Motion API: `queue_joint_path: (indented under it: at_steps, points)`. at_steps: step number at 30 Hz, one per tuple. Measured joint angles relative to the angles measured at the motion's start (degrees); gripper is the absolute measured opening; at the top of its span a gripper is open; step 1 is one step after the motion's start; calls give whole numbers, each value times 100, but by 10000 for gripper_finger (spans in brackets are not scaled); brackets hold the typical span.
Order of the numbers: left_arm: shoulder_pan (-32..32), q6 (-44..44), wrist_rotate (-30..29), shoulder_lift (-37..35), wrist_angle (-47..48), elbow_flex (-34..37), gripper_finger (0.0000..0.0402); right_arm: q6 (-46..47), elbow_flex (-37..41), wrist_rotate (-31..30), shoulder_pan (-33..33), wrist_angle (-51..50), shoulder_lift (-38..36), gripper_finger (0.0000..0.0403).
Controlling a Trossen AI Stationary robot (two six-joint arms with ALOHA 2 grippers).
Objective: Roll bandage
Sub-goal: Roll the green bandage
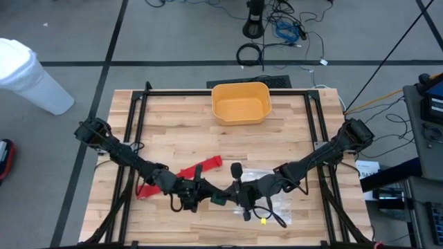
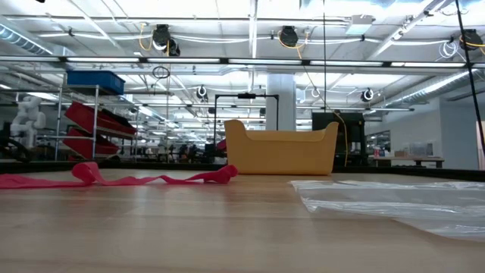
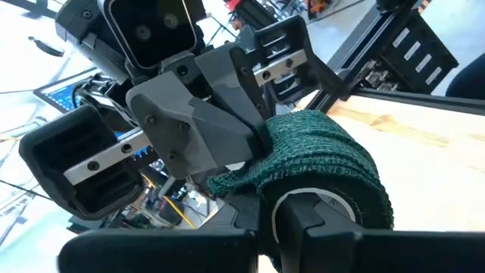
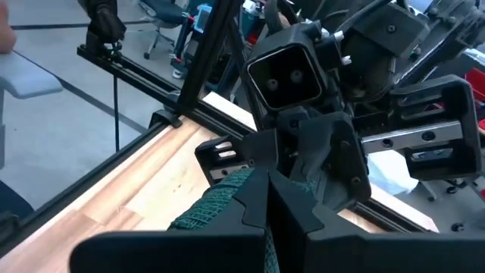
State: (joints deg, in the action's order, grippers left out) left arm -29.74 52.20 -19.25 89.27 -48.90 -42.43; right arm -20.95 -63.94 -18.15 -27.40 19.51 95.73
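Note:
A bright red bandage strip (image 1: 183, 173) lies slack on the table, left of centre, and shows flat in the low view (image 2: 114, 179). No gripper touches it. A dark green knit roll (image 3: 326, 167) on a white core is held up between my two grippers above the table's near middle (image 1: 218, 199). My left gripper (image 1: 208, 196) is shut at the roll. My right gripper (image 1: 230, 197) faces it, shut on the green fabric. Neither gripper shows in the low view. My left gripper (image 3: 303, 220) comes level at the green roll's end face, where the white core ring (image 3: 333, 199) shows. Its own dark finger (image 3: 307, 231) covers the place of contact. The roll is lifted clear of the table. My right gripper (image 4: 265, 205) pinches the green fabric's loose end (image 4: 220, 203) between its two shut fingers, coming nearly level from the table's right. In the left wrist view its grey fingers (image 3: 204, 129) close on the flap (image 3: 239, 176) that leaves the roll.
A yellow bin (image 1: 240, 102) stands at the far middle of the table (image 2: 280, 148). A clear crinkled plastic bag (image 1: 270, 185) lies under the right arm, near right (image 2: 394, 199). Black frame rails (image 1: 135, 131) run along both sides of the table.

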Motion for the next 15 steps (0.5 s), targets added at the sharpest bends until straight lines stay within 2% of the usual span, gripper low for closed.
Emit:
queue_joint_path:
  at_steps: [9,15]
  points:
    - [174,94,-17,-26,429,-33,18,-118,13,46,2,58,-119,0]
    - [306,58,-63,-21,527,-33,41,-191,5,43,-35,215,-125,0]
